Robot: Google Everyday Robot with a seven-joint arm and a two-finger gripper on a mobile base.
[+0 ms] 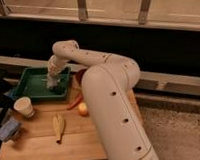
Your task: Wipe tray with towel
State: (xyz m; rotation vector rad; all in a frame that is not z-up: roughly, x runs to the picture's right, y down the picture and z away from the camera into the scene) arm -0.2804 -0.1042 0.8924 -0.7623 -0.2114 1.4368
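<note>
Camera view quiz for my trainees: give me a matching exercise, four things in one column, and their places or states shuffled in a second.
Things:
1. pincer
2. white cup
3. tray
4. banana

Places or states:
A. dark green, at the back left of the wooden table
B. lying on the table in front of the tray
C. shut on the towel, above the tray
D. upright on the table, just in front of the tray's left end

Pairs: 1-C, 2-D, 3-A, 4-B

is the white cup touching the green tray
It looks so: the camera view shows no bare wood between the white cup and the tray. The gripper is above the tray.
</note>
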